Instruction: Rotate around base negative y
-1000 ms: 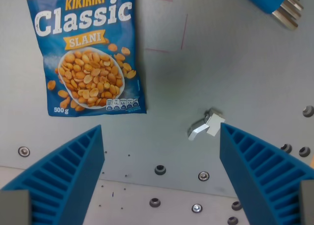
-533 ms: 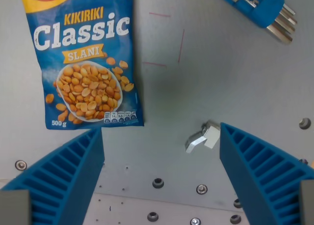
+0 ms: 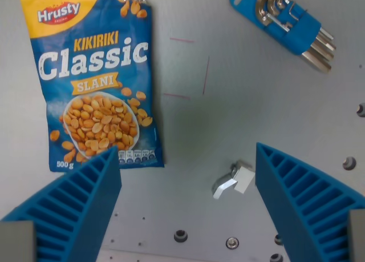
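Claw (image 3: pixel 188 210) spread apart, empty | peanut bag (image 3: pixel 94 79) flat, long axis vertical, top up

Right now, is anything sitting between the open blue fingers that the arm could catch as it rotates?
Only the small metal bracket lies on the table between the gripper fingers, nearer the one on the wrist view's right. The peanut bag's lower edge sits just behind the other finger. The hex key set lies far off.

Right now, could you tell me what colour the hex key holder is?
The hex key holder is blue, with silver metal keys; the wrist view shows it.
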Robot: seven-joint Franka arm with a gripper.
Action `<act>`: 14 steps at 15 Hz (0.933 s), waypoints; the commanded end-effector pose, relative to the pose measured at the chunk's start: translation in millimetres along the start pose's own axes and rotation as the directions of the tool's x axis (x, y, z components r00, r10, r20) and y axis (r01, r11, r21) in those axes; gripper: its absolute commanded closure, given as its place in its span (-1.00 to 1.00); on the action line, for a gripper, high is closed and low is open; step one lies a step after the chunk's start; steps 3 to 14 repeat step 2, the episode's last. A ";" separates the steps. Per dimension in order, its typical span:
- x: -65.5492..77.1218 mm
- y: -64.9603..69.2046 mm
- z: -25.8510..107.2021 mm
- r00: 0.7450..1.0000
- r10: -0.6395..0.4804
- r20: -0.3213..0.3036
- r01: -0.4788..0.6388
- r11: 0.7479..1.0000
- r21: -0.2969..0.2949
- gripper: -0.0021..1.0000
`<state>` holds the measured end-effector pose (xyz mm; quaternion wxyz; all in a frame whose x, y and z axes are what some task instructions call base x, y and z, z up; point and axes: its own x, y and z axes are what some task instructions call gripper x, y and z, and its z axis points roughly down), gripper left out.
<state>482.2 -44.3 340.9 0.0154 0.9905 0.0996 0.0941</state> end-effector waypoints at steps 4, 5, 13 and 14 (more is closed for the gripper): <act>-15.3 -2.9 -3.2 0.950 -0.003 -0.314 -0.014 0.999 -0.053 -1.00; -15.3 -2.9 -3.2 0.950 -0.003 -0.314 -0.014 0.999 -0.053 -1.00; -15.3 -2.9 -3.2 0.950 -0.003 -0.314 -0.014 0.999 -0.053 -1.00; -15.3 -2.9 -3.2 0.950 -0.003 -0.314 -0.014 0.999 -0.053 -1.00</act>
